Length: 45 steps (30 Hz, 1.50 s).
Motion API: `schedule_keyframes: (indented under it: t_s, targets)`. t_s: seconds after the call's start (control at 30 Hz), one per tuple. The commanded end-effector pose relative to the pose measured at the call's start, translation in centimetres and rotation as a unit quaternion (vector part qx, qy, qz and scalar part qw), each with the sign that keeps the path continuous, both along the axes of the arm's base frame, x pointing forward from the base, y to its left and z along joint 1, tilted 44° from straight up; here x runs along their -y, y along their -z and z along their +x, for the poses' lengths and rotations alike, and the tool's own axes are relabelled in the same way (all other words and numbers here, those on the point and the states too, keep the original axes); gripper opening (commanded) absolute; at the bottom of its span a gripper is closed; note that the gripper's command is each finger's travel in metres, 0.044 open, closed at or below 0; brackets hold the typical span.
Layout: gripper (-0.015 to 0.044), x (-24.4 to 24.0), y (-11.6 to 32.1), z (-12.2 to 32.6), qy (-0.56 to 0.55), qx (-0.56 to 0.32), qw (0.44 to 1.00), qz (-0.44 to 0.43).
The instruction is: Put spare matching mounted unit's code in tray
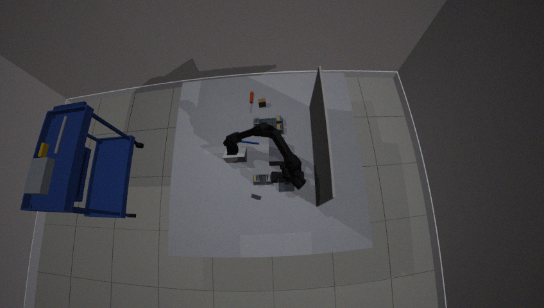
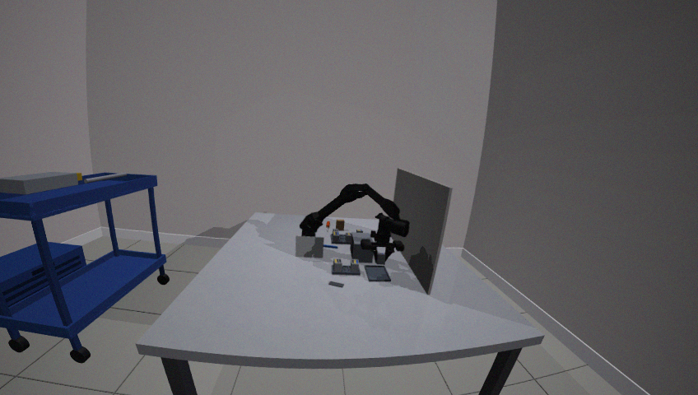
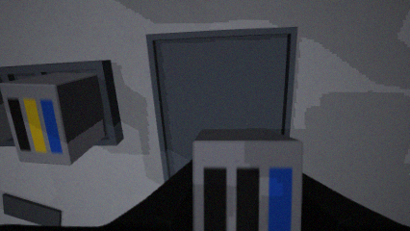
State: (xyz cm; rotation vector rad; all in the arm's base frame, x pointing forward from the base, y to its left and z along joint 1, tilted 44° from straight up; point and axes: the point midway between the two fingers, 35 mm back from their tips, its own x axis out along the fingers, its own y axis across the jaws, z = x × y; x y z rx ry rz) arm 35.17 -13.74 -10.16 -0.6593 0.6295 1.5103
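The hand (image 1: 292, 178) (image 2: 382, 257) (image 3: 234, 166) is closed partway, its fingers parted by the grey block (image 2: 380, 254) (image 3: 247, 192) they have hold of. That block, which I take for the chosen spare, shows two black stripes and a blue one. It hangs upright above the worktop (image 1: 213, 213) (image 2: 294, 318) (image 3: 96, 183), close to the tray (image 1: 284, 188) (image 2: 377, 272) (image 3: 221, 35), toward the right edge from the middle. I cannot tell whether it is squarely over the tray; lowered off line, it could catch the rim and tip or twist in the grip. Let go too high, it could topple or bounce out.

Just beside the tray, toward the left edge, sits the near holder (image 1: 262, 179) (image 2: 346, 270) (image 3: 113, 106), with a striped spare (image 1: 269, 178) (image 2: 354, 264) (image 3: 87, 106) in black, yellow and blue. A sideways drift that way might knock it. The slim grey piece (image 1: 256, 196) (image 2: 336, 283) (image 3: 32, 210) lies nearer the front left corner.

Toward the far edge is a dark box (image 1: 276, 154) (image 2: 361, 250), and toward the right edge stands a tall panel (image 1: 322, 141) (image 2: 421, 230); the elbowed arm works close to both, so a wide swing could scrape either. The worst slip would be quiet: I can't read the mounted unit's code from here, and if it was misread, a tidy drop still delivers the wrong part.
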Motion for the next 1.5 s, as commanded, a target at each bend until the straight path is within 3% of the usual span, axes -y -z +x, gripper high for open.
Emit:
schedule_keyframes:
  t_s: [0.0, 1.47]
  targets:
    - [0.0, -0.2, 0.2, 0.0, 0.004, -0.001, 1.0, 0.001]
    - [0.0, -2.7, 2.5, -0.4, 0.003, -0.001, 1.0, 0.003]
